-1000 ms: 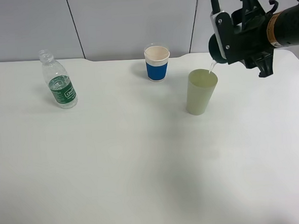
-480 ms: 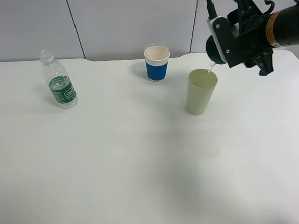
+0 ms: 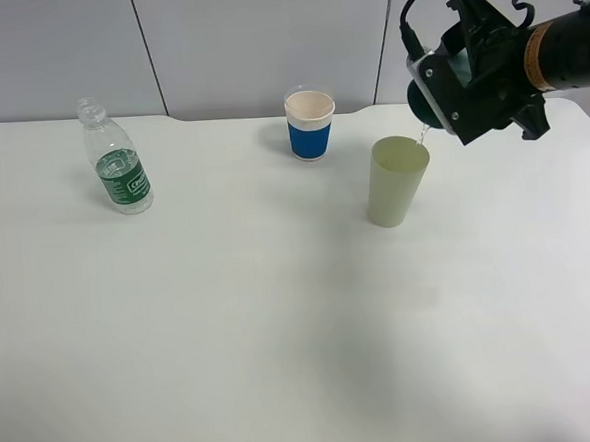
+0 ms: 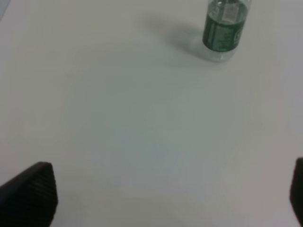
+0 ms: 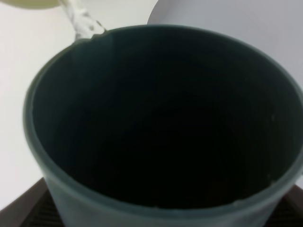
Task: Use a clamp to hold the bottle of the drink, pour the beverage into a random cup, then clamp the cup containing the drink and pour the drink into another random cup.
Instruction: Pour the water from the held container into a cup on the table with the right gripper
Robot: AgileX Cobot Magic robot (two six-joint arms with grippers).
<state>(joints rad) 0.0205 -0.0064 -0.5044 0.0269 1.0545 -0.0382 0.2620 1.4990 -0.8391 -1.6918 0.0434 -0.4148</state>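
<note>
Teal cup tipped in right hand, over green cup

Your high camera looks down across the table, your left wrist view faces the bottle it shares, and your right peers close into the teal cup.

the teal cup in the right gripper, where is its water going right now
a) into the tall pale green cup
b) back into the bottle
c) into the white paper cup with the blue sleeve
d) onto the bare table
a: the teal cup is tipped above the tall pale green cup, and a thin stream of water falls from its rim into that cup's mouth.
</note>
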